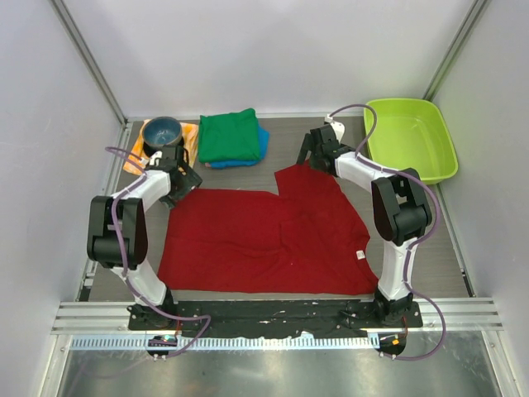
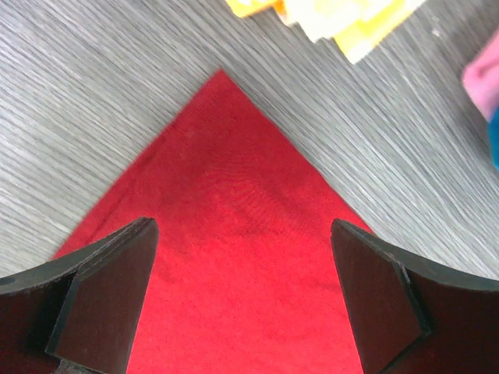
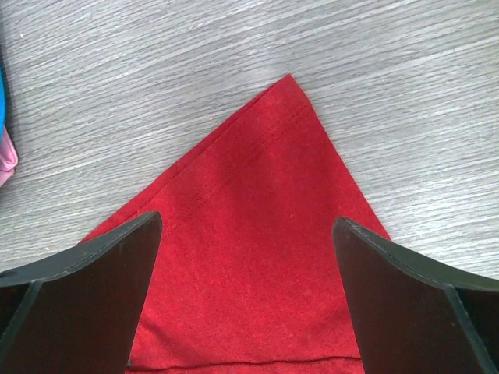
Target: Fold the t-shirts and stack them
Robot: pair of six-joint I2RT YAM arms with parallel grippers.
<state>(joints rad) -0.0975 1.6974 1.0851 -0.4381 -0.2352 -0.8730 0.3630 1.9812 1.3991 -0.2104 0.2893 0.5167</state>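
At the middle of the desk (image 1: 450,240), spread out flat: the dark red t-shirt (image 1: 264,236), one sleeve jutting toward the far side on the right. Over its far left corner, the left claw (image 1: 183,184), jaws wide apart and gripping nothing, the pointed red corner showing between the two fingers (image 2: 109,288) in the wrist view. Over the tip of that far sleeve, the right claw (image 1: 310,157), likewise gaping and empty (whether either one presses on the cloth: cannot tell). Just beyond the red one's far edge, the green t-shirt (image 1: 230,135), folded and stacked on the folded blue t-shirt (image 1: 263,142), only a strip of blue peeking out. Left of that stack, a dark blue bowl (image 1: 162,131) on an orange-and-white checked cloth (image 1: 190,132). At the far right corner, a lime-green tub (image 1: 411,139).
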